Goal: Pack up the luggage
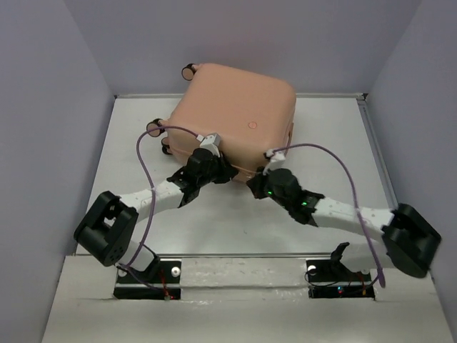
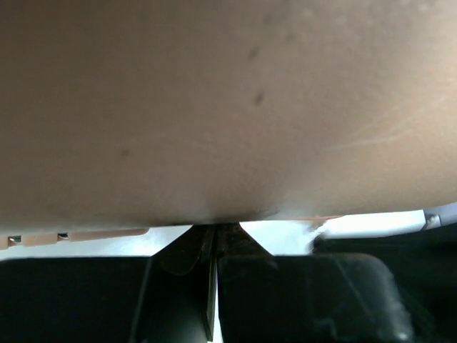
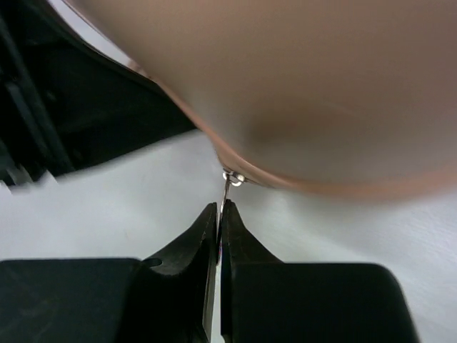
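The peach-pink luggage lies closed on the white table, its round dimple facing up. My left gripper is shut, and its tips press against the lower edge of the shell. I cannot tell whether anything sits between them. My right gripper is at the near edge, to the right of the left one. In the right wrist view it is shut on a thin metal zipper pull that hangs from the seam of the shell.
Dark caster wheels stick out on the luggage's left side. Grey walls enclose the table at left, right and back. Purple cables loop above both arms. The left arm shows dark beside the luggage in the right wrist view.
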`<state>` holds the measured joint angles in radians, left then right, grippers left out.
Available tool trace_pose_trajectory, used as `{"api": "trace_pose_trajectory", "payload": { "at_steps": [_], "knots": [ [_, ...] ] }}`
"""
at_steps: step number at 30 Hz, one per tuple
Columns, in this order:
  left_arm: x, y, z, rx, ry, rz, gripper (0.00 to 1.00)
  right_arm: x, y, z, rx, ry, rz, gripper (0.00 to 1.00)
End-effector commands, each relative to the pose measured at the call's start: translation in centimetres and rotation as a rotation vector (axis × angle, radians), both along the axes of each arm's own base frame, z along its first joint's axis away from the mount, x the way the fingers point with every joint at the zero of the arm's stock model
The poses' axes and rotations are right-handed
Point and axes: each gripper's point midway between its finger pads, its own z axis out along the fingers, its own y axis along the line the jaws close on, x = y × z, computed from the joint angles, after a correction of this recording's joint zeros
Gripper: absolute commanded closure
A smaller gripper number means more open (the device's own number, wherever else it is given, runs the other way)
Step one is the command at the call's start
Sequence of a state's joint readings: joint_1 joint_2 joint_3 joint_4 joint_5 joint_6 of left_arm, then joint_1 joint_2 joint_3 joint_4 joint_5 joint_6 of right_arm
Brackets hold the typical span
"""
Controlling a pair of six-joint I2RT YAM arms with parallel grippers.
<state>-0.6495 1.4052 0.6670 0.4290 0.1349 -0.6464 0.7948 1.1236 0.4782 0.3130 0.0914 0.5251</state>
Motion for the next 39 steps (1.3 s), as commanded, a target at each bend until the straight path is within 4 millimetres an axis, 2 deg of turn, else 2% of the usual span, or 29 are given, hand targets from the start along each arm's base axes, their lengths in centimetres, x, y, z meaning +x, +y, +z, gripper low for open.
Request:
{"api": "trace_pose_trajectory", "payload": {
  "at_steps": [1,2,3,4,5,6,7,8,11,12,13,14,15,16,17,18,19,20,22,23,24,27,29,31,32,34,36,37,39],
  "knots": [
    [5.2,-3.5,4.3,-0.123,-0.128,0.019,0.92,-5.4,16.6,5.3,0.041,-0.083,0.329,0.93],
    [5.4,-3.3,3.8,-0.124,-0.112,0.013,0.94,-5.2,16.8,5.4,0.06,-0.08,0.3,0.93],
    [5.3,-3.2,3.5,-0.126,-0.098,0.018,0.94,-4.6,16.1,7.3,0.136,-0.12,0.267,0.93],
    [5.0,-3.1,3.5,-0.127,-0.111,0.005,0.94,-4.2,13.5,4.9,0.1,-0.106,0.213,0.93],
    [4.7,-3.2,3.6,-0.127,-0.113,0.0,0.94,-3.8,12.0,4.9,0.113,-0.103,0.185,0.93],
    [4.6,-3.3,3.6,-0.128,-0.116,0.002,0.94,-1.6,9.7,6.3,0.16,-0.117,0.123,0.93],
    [4.6,-3.3,3.5,-0.132,-0.117,0.006,0.94,-1.3,8.9,5.8,0.172,-0.109,0.117,0.93],
    [4.6,-3.6,3.8,-0.151,-0.107,0.005,0.94,-1.0,9.0,6.3,0.181,-0.125,0.128,0.93],
    [4.3,-3.1,4.8,-0.161,-0.11,0.013,0.89,-0.6,8.7,5.9,0.137,-0.126,0.113,0.93],
    [4.2,-2.6,5.1,-0.147,-0.117,0.023,0.82,-0.7,8.5,5.7,0.131,-0.128,0.112,0.93],
    [3.9,-1.0,6.4,-0.137,-0.127,0.053,0.66,-0.4,7.6,5.2,0.123,-0.121,0.099,0.93],
    [3.7,-0.1,7.3,-0.133,-0.138,0.067,0.57,-0.1,7.3,5.3,0.125,-0.122,0.089,0.93],
    [3.0,1.5,8.8,-0.109,-0.155,0.082,0.37,-0.2,6.8,4.8,0.125,-0.11,0.092,0.93],
    [2.8,2.6,9.3,-0.084,-0.155,0.1,0.3,-0.4,6.8,4.6,0.123,-0.105,0.1,0.93],
    [3.4,4.4,10.7,-0.067,-0.175,0.148,0.24,-0.5,6.8,4.5,0.12,-0.106,0.106,0.93],
    [2.7,6.1,11.5,-0.037,-0.172,0.165,0.16,-0.5,6.7,4.3,0.116,-0.105,0.105,0.93],
    [2.9,7.4,12.2,-0.035,-0.174,0.189,0.14,-0.6,6.7,4.2,0.112,-0.105,0.105,0.93],
    [3.9,9.9,13.5,-0.062,-0.182,0.23,0.14,-0.2,6.5,4.1,0.106,-0.106,0.1,0.93],
    [4.7,12.6,14.9,-0.108,-0.177,0.273,0.13,0.0,6.3,4.0,0.103,-0.104,0.102,0.93],
    [5.7,15.1,15.9,-0.138,-0.18,0.328,0.13,-0.1,6.3,3.9,0.099,-0.106,0.106,0.93],
    [6.4,16.4,16.1,-0.145,-0.177,0.363,0.12,-0.2,6.2,3.9,0.099,-0.106,0.107,0.93],
    [9.0,19.0,15.3,-0.168,-0.13,0.43,0.11,-0.5,6.0,3.5,0.092,-0.102,0.115,0.93],
    [11.3,21.3,13.9,-0.195,-0.087,0.48,0.1,-0.6,6.1,3.5,0.09,-0.101,0.126,0.93],
    [13.0,22.8,12.8,-0.227,-0.05,0.51,0.11,-0.7,6.3,3.5,0.089,-0.102,0.139,0.93],
    [13.7,23.1,13.1,-0.238,-0.056,0.515,0.1,-0.8,6.4,3.4,0.088,-0.101,0.146,0.93],
    [14.9,23.5,12.0,-0.238,-0.019,0.525,0.11,-0.9,6.5,3.4,0.09,-0.097,0.153,0.93],
    [15.9,23.7,12.6,-0.243,-0.032,0.519,0.1,-1.0,6.7,3.2,0.085,-0.095,0.164,0.93],
    [16.5,23.8,11.9,-0.241,-0.013,0.522,0.11,-1.0,6.7,3.2,0.085,-0.095,0.166,0.93],
    [17.5,23.9,11.6,-0.252,-0.001,0.527,0.11,-1.0,6.9,3.1,0.083,-0.094,0.174,0.93]
  ]
}}
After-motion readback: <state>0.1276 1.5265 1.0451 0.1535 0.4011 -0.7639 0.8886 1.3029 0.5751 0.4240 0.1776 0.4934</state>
